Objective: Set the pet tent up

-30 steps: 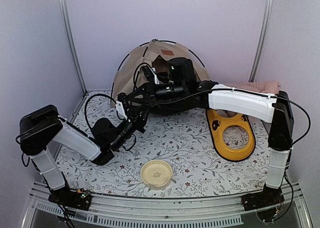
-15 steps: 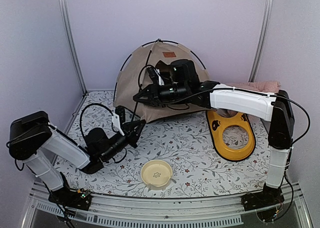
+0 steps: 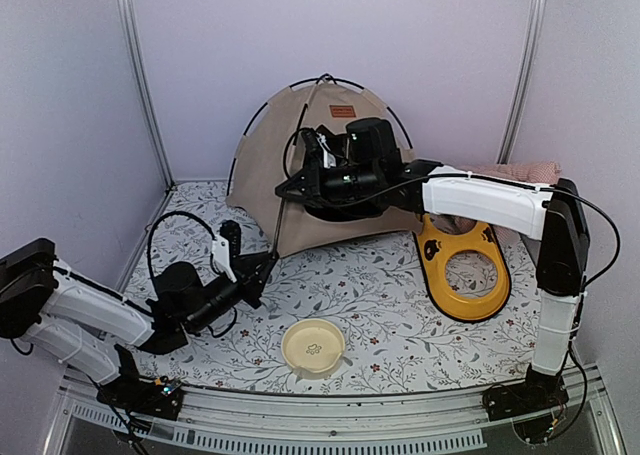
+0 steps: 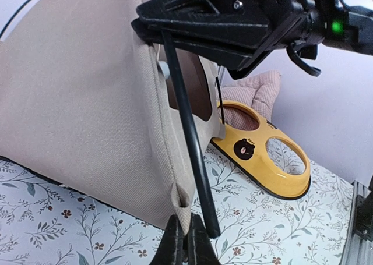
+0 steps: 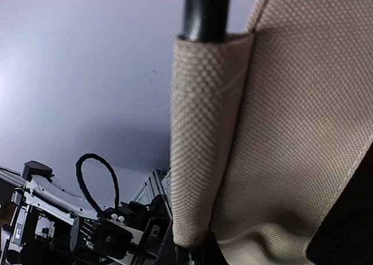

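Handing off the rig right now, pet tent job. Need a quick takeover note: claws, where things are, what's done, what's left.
Right claw: shut on the pet tent, partway up its front pole.
Left claw: shut, tips at the tent's front bottom corner; it pinches the fabric there.
Tent: standing as a dome at the back, yellow feeder tray to its right.
Done: dome up.
Left: the pole's lower end looks free of the corner; probably seat it, then release both claws.
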Motion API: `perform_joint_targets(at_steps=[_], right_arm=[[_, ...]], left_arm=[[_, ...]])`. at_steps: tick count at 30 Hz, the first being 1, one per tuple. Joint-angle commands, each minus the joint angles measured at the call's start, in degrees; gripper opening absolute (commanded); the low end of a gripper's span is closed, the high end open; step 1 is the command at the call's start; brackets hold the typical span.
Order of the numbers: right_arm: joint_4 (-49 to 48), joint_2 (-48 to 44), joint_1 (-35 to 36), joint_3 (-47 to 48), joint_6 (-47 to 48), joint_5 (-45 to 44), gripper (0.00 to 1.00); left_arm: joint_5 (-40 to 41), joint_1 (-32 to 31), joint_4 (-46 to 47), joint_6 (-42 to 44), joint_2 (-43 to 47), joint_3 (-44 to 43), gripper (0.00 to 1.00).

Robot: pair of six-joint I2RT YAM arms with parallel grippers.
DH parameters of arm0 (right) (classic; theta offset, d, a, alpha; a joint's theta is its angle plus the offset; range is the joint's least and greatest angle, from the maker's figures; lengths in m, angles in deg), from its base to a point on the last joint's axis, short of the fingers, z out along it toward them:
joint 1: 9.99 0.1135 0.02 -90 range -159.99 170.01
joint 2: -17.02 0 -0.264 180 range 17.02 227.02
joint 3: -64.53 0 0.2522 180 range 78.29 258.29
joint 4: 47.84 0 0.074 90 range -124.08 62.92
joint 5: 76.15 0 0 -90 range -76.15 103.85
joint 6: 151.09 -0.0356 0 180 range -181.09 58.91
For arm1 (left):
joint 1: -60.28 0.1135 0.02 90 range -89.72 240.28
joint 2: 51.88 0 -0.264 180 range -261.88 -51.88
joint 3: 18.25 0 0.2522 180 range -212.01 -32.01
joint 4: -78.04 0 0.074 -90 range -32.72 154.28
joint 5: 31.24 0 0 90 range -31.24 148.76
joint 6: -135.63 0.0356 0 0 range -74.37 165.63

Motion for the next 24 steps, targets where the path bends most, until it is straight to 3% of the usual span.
perform_joint_targets(at_steps=[1, 24], right_arm=[[-4.4, -1.04, -3.12, -0.26, 0.54, -8.37, 0.0], [-11.46, -0.36, -7.06, -0.24, -5.22, -7.14, 0.0]], left_arm=[[-1.42, -3.8, -8.96, 3.68, 0.65, 0.35, 0.0], [3.75, -8.45, -17.41, 12.2, 3.62, 2.23, 0.0]])
